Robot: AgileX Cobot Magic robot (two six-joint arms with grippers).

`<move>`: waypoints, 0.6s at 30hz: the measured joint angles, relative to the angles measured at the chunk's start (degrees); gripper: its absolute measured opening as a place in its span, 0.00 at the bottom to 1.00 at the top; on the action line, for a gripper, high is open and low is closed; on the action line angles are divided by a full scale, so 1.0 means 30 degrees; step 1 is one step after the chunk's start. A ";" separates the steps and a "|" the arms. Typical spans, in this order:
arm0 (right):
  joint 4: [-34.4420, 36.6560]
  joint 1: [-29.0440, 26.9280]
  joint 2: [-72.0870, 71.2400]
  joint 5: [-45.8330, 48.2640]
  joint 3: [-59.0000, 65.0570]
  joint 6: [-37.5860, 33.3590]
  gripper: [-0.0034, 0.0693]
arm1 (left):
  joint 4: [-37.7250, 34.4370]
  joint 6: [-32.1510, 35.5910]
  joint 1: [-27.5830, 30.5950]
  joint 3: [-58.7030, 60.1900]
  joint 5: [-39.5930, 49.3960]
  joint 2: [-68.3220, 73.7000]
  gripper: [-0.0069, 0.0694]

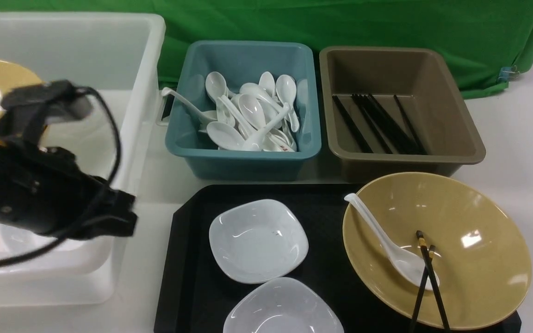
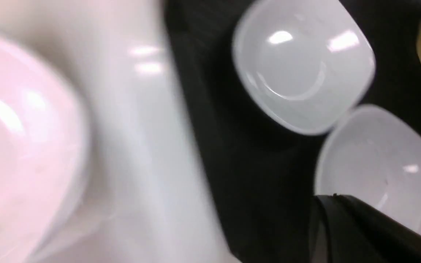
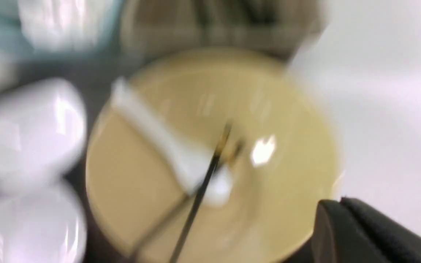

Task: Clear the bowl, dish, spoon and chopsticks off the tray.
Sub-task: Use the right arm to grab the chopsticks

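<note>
On the right of the tray (image 1: 188, 259) we find the bowl (image 1: 474, 217) cradling spoon (image 1: 387, 245) and chopsticks (image 1: 429, 273), likely first out, and left end effector (image 1: 120, 216) and right end effector (image 3: 360, 228) are each together.

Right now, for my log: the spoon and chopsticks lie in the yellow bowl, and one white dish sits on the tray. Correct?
Not one: the front view shows two white dishes on the tray, the far dish and the near dish. The spoon and chopsticks lie in the bowl.

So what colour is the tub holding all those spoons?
The tub is teal, clearest in the front view.
</note>
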 joint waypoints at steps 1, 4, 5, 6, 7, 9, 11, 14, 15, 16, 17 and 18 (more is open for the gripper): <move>0.0578 0.0214 0.1115 0.0772 -0.0681 -0.0787 0.04 | 0.0334 -0.0244 -0.1277 -0.0026 -0.0115 0.0107 0.08; 0.3221 0.0386 0.5164 0.2931 -0.2687 -0.3039 0.03 | 0.1240 -0.1176 -0.3991 -0.0613 -0.0138 0.0400 0.08; 0.3786 0.0346 0.6206 0.3538 -0.3269 -0.3534 0.03 | 0.1361 -0.1327 -0.4601 -0.0818 -0.0016 0.0515 0.08; 0.4123 0.0327 0.6947 0.4084 -0.3837 -0.3931 0.03 | 0.1417 -0.1468 -0.5001 -0.1136 0.0118 0.0593 0.08; 0.4508 0.0308 0.8112 0.4540 -0.4363 -0.4314 0.04 | 0.1480 -0.1633 -0.5559 -0.1536 0.0309 0.0734 0.08; 0.4882 0.0255 0.9916 0.5148 -0.5377 -0.4314 0.05 | 0.1522 -0.1818 -0.6322 -0.2193 0.0418 0.0910 0.08; 0.4931 0.0190 1.1438 0.5363 -0.6190 -0.4314 0.11 | 0.1606 -0.1942 -0.6676 -0.2717 0.0348 0.1002 0.08; 0.4994 0.0191 1.3132 0.5359 -0.6707 -0.4156 0.26 | 0.1606 -0.1972 -0.6769 -0.3070 0.0193 0.1042 0.08; 0.4994 0.0191 1.3569 0.5310 -0.6737 -0.4062 0.33 | 0.1651 -0.1948 -0.6769 -0.3086 0.0099 0.1073 0.08; 0.4865 0.0191 1.4314 0.5175 -0.6737 -0.3964 0.45 | 0.1717 -0.1733 -0.6769 -0.3112 0.0021 0.1181 0.08; 0.4760 0.0191 1.4643 0.5045 -0.6737 -0.3808 0.51 | 0.1745 -0.1454 -0.6769 -0.3109 0.0001 0.1322 0.08; 0.4537 0.0191 1.5075 0.4846 -0.6737 -0.3508 0.59 | 0.1677 -0.1115 -0.6769 -0.3131 -0.0022 0.1542 0.08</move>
